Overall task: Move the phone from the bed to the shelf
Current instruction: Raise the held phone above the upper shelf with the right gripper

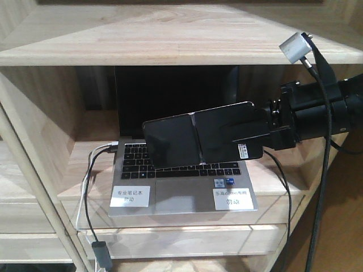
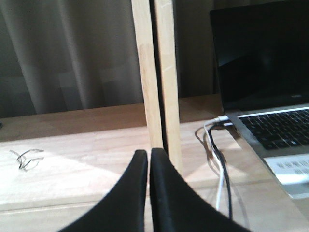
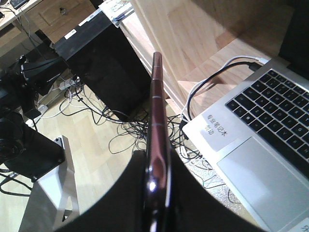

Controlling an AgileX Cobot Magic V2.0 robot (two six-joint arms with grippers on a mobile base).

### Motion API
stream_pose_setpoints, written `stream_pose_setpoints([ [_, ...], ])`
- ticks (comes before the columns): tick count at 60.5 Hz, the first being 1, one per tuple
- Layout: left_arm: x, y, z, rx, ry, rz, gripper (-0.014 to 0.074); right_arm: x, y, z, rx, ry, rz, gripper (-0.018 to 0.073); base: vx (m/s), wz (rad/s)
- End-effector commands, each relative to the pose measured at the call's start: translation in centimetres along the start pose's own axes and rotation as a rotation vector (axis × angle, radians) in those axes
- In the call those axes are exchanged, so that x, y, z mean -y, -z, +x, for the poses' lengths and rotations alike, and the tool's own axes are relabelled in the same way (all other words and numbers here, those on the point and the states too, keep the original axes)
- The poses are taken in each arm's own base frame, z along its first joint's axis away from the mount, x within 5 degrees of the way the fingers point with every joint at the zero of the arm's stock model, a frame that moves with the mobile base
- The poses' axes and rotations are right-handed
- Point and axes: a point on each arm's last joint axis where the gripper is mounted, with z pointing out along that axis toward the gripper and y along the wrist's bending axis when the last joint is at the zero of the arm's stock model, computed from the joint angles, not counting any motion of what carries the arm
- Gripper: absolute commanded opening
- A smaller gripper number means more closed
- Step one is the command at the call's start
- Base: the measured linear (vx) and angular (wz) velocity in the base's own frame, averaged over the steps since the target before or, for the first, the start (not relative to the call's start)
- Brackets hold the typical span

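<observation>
Several thick pale boards make up the shelf [image 1: 170,34], with one wide board across the top and an open tier below it. An open grey laptop [image 1: 187,192] sits on that tier with its dark screen upright at the back and its keyboard facing out.

The phone [image 1: 181,139] is held in the air in front of the laptop. It is unfolded into one flat black slab with a centre crease and tilts slightly up to the right. From the front it covers the bottom of the screen and the top rows of keys. The right wrist camera shows it edge-on, with a pinkish rim, and apart from the laptop.

The right gripper [image 1: 249,133] comes in from the right. Its black fingers are clamped on the phone's right half, one on each face. A small white sticker [image 1: 244,151] shows just under the front finger.

The left gripper [image 2: 148,162] is held level in front of the shelf, pointing towards the wooden posts [image 2: 154,72]. Its two fingers are pressed together with nothing between them.

White and black cables [image 1: 91,170] run from the laptop's left side down over the board's edge. Two white labels [image 1: 130,194] sit on the palm rest, one on each side of the trackpad. A small twist of wire [image 2: 26,159] lies on the board well to the left.
</observation>
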Motion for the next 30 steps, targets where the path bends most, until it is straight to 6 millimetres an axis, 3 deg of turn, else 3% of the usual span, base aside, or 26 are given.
stream_pose_setpoints([
  [1,-0.09,0.25,-1.49,0.098,0.01,-0.002,0.0001,-2.18,1.01,-1.26,0.067,0.03,-0.091,-0.0001,0.06,0.0],
  [30,-0.09,0.25,-1.49,0.098,0.01,-0.002,0.0001,-2.19,1.01,-1.26,0.067,0.03,-0.092,-0.0001,0.01,0.0],
])
